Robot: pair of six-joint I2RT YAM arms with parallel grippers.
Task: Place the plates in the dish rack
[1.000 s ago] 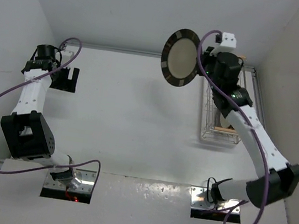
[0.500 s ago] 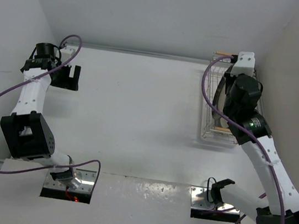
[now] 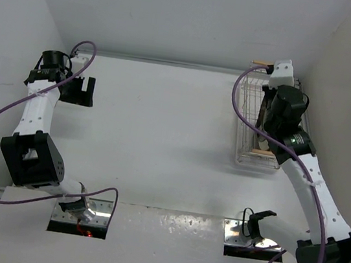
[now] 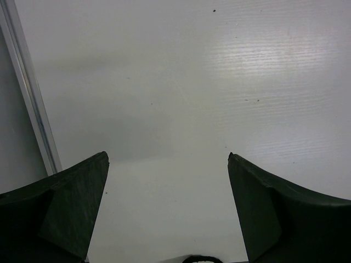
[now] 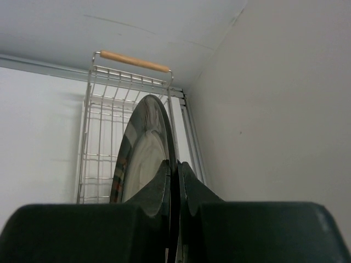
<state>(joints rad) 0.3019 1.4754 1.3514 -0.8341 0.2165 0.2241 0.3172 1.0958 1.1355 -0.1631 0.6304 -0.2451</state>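
My right gripper (image 5: 175, 167) is shut on the rim of a dark brown-rimmed plate (image 5: 140, 153) with pale patches and a cream centre. It holds the plate upright and edge-on over the dish rack (image 5: 101, 118), a white wire basket with a wooden handle bar (image 5: 134, 61) at the far end. In the top view the right gripper (image 3: 269, 113) is above the rack (image 3: 249, 125) at the back right, and the arm hides most of the plate. My left gripper (image 3: 76, 90) is open and empty at the back left, its fingers (image 4: 77, 203) over bare table. The other plates cannot be made out.
The right wall (image 5: 274, 109) stands close beside the rack. A metal rail (image 4: 30, 104) runs along the table's left edge beside the left gripper. The back wall (image 3: 178, 21) is just behind the rack.
My right arm has swung the plate from up in the air left of the rack to over the rack and turned it edge-on. The left arm has not moved.
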